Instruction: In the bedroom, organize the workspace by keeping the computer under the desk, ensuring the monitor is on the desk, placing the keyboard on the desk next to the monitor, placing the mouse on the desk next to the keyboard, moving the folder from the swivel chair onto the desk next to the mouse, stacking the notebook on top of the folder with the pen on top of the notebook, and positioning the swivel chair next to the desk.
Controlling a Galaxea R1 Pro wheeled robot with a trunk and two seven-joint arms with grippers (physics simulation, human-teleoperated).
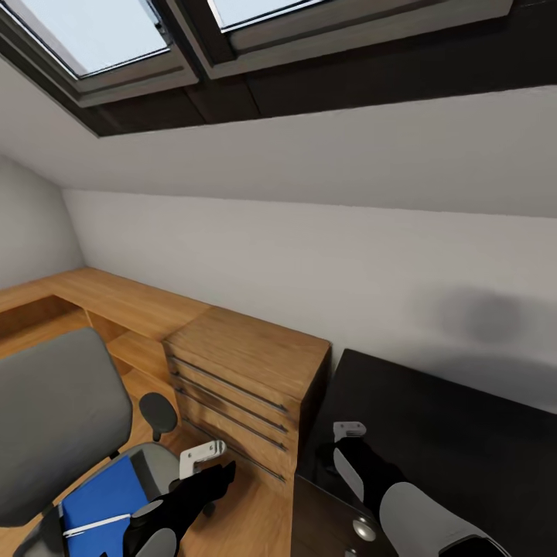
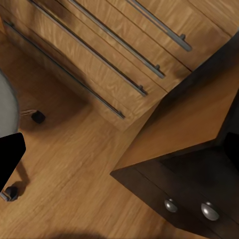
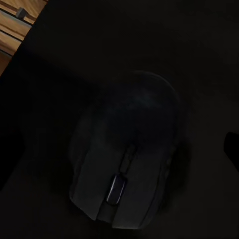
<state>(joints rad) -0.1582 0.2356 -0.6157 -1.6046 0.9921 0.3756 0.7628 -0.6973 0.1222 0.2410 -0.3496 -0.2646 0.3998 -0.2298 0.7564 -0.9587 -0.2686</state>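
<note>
While the right arm reaches over the desk [image 1: 433,418] near its front-left corner, the mouse [image 3: 127,159] lies flat on the black top under the right wrist camera. Whether either pincer is wide or narrow, I cannot tell. A blue folder [image 1: 104,495] with the pen [image 1: 93,526] lies on the swivel chair [image 1: 54,418] seat, beside the light-wood chest [image 1: 247,387].

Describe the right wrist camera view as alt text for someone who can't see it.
A black mouse with a grey scroll wheel sits on the dark desk top, seen close from above in dim light. A sliver of the light-wood chest shows at one corner.
</note>
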